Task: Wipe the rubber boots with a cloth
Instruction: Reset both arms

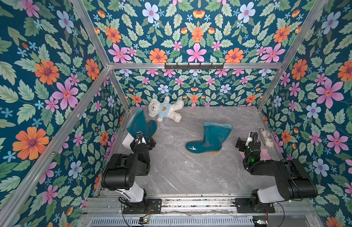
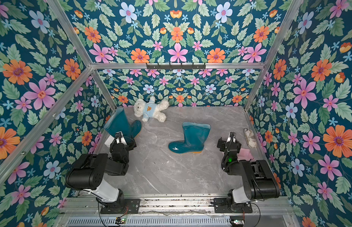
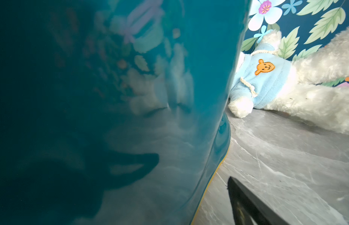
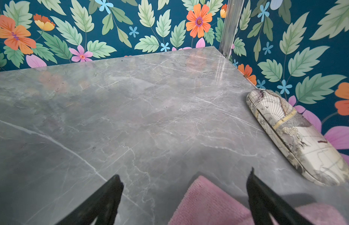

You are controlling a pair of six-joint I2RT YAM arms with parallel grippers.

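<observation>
OK, jaws wide on both: right gripper (image 4: 184, 175) over the limp pink cloth (image 4: 206, 200), left gripper (image 1: 143, 140) beside the glossy teal rubber boot (image 1: 137, 122) next to the white teddy bear (image 1: 164, 111). The second boot (image 1: 210, 137) stands well apart from the bear. Boots look slick, bendy, light; I'd pinch the shaft rim.

Grey marble-patterned tabletop (image 1: 181, 173). One teal rubber boot (image 1: 209, 137) stands upright near centre, toe pointing left. Second teal boot (image 1: 138, 123) stands at the left edge, shaft tilted. White teddy bear (image 1: 165, 110) lies on its back against the rear wall. Map-printed glasses case (image 1: 266, 137) lies along the right wall, pink cloth (image 4: 208, 200) near it.
</observation>
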